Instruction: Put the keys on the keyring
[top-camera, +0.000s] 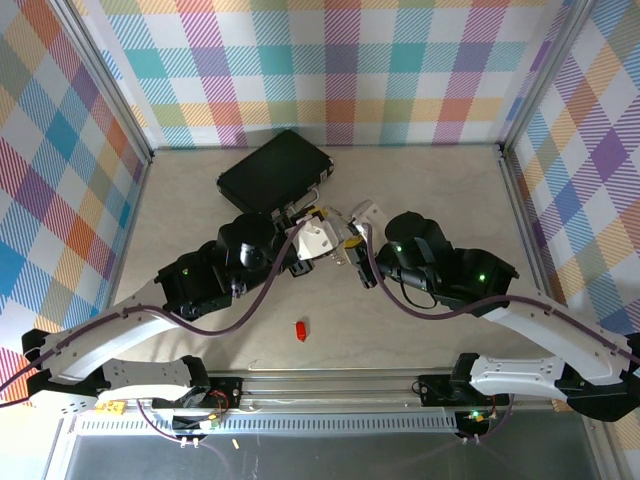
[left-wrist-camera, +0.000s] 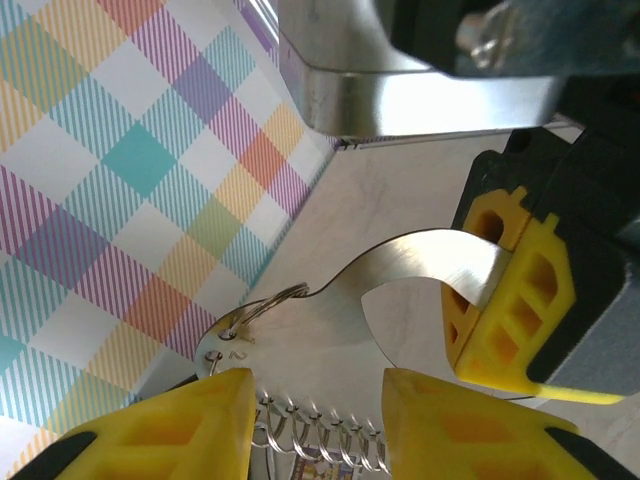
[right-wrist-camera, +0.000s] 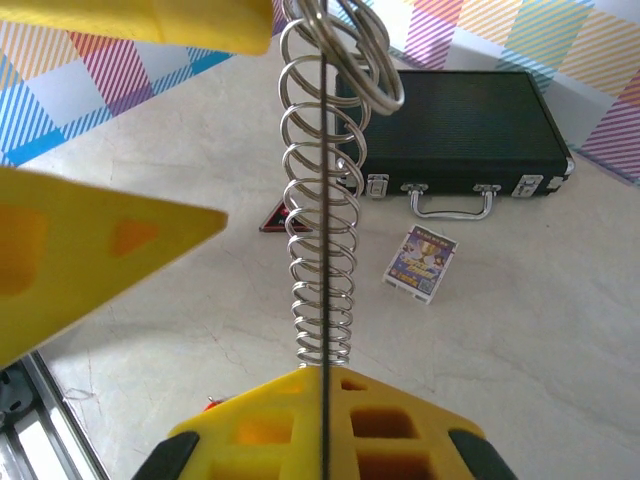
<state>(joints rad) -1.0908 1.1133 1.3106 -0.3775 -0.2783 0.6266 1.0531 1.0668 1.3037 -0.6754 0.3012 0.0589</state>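
The top external view places the red key (top-camera: 300, 329) flat on the table (top-camera: 420, 190), alone, near the front rail and well apart from both grippers. Its long axis runs roughly from the near edge toward the far wall. That view also shows the left gripper (top-camera: 312, 240) and right gripper (top-camera: 350, 246) tip to tip at mid-table, just in front of the black case (top-camera: 275, 170), but the metal between them is too small to resolve there. The right wrist view shows the keyring (right-wrist-camera: 325, 150) edge-on. It appears as a thin line rising straight out of the right gripper (right-wrist-camera: 325, 385), whose jaws are clamped together on it. The row of small rings is stacked along that line and points toward the case. Behind it lie a card pack (right-wrist-camera: 420, 262) and a dark red triangle (right-wrist-camera: 277, 217). The left wrist view shows the same keyring (left-wrist-camera: 420, 265) broadside as a flat hooked band. There the left gripper (left-wrist-camera: 318, 392) has its jaws apart, straddling the ring row; contact cannot be determined.
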